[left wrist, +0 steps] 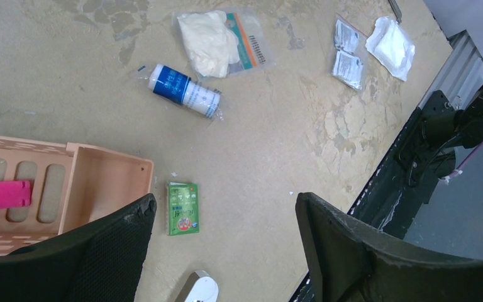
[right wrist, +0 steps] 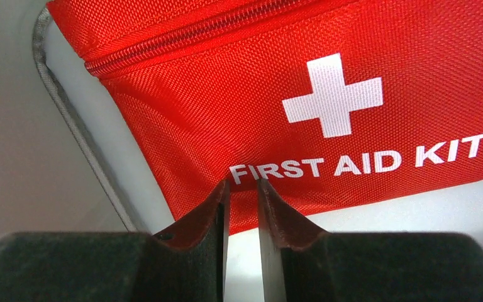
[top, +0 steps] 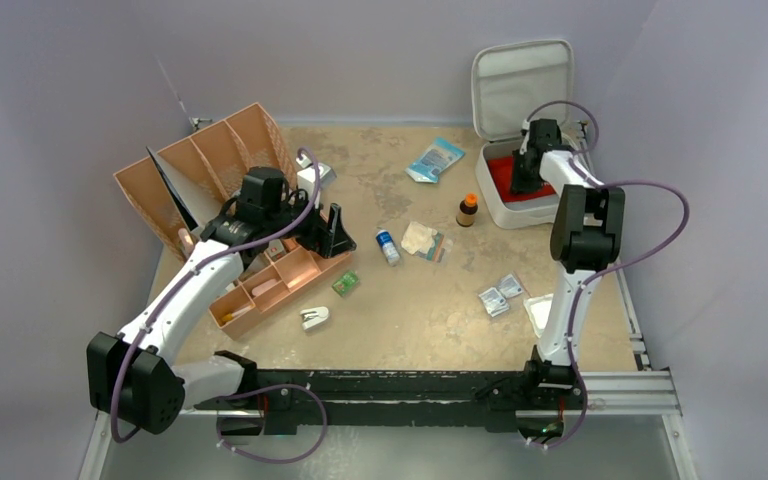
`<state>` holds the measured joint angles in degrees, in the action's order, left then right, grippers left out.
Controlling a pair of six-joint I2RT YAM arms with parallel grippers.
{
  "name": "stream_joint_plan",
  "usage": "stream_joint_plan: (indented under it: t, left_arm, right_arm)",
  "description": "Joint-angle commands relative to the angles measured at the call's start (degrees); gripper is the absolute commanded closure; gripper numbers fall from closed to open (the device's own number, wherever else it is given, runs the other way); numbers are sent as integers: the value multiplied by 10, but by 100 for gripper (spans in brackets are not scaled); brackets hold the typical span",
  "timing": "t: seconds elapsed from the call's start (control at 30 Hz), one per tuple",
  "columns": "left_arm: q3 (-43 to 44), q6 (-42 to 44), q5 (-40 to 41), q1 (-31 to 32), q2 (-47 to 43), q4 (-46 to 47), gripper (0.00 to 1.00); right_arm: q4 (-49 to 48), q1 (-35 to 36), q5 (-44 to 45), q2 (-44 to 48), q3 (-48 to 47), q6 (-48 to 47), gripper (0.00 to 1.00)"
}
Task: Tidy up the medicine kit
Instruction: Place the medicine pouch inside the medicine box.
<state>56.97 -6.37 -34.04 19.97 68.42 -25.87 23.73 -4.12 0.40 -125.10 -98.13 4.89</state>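
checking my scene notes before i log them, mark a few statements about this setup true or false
1. The medicine kit has its lid standing open. True.
2. The red pouch lies outside the medicine kit. False: it lies inside the kit's base.
3. The left pincer is open with nothing between its fingers. True.
4. The brown bottle lies on its side. False: it stands upright on the table, just beside the medicine kit.
5. The right pincer is far from the red pouch. False: its tips are right at the pouch's lower edge, inside the kit.
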Motion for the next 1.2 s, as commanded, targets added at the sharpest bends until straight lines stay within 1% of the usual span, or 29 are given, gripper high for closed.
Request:
stream_joint_plan:
  t: [0.0,0.13,0.2,0.33,0.47,0.6,0.67,0.77,0.97,1.0,1.03,1.17]
  left_arm:
    - [-2,11,3,2,-10,10,20]
    - [-1,11,2,2,-8,10,20]
    - [-1,11,2,2,-8,10,20]
    - [0,11,2,2,-8,10,20]
    - [-2,11,2,2,-11,10,20]
    - [-2,11,3,2,-13,9,20]
    - [-2,12,7,2,-14,9,20]
    - [-2,12,14,2,-12,6,20]
    - [5,11,27,2,-7,-1,20]
    - [4,10,26,2,-8,-1,20]
    - [4,10,25,2,-9,-1,20]
    - [6,8,22,2,-5,-2,19]
  right_arm:
    - [20,1,19,-9,-17,1,76]
    - [22,0,64,-20,-24,-19,76]
    - [27,0,72,-22,-32,-25,76]
    - [32,0,101,-21,-38,-15,76]
    - [21,0,109,-15,-34,-15,76]
    - [33,-1,134,-15,-48,8,75]
    - [36,-1,121,-6,-50,11,75]
    - [38,0,126,21,-45,17,71]
    - [39,1,90,125,4,37,58]
    - [41,1,86,140,12,37,58]
    - [43,1,81,155,23,44,54]
    - [36,2,36,220,81,61,45]
